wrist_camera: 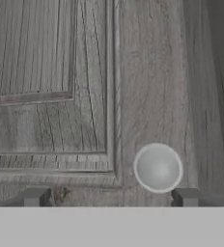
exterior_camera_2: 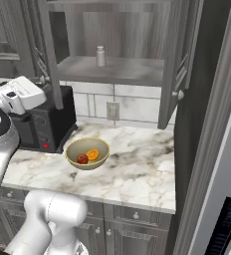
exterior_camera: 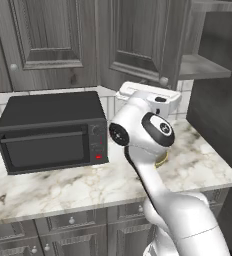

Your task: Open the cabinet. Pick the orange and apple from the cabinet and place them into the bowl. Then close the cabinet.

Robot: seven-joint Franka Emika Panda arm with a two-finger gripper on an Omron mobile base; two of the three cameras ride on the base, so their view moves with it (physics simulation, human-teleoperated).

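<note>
While the gripper (wrist_camera: 109,197) hovers with its fingers apart before the round silver knob (wrist_camera: 158,167) on the wood-grain cabinet (exterior_camera_2: 112,67) door, the orange (exterior_camera_2: 92,155) and dark red apple (exterior_camera_2: 82,159) sit touching in the olive-tan bowl (exterior_camera_2: 87,164) on the marble counter (exterior_camera_2: 137,174), right of the black microwave (exterior_camera: 50,132).

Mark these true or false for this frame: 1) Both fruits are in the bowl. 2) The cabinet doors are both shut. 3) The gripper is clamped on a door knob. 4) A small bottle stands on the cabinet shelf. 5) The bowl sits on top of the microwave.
1) True: the orange and the apple lie in the bowl.
2) False: the cabinet stands open, its shelf exposed.
3) False: the gripper is open, its fingertips either side of the knob, just short of it.
4) True: the small bottle is upright on the shelf.
5) False: the bowl rests on the marble counter, beside the microwave.
</note>
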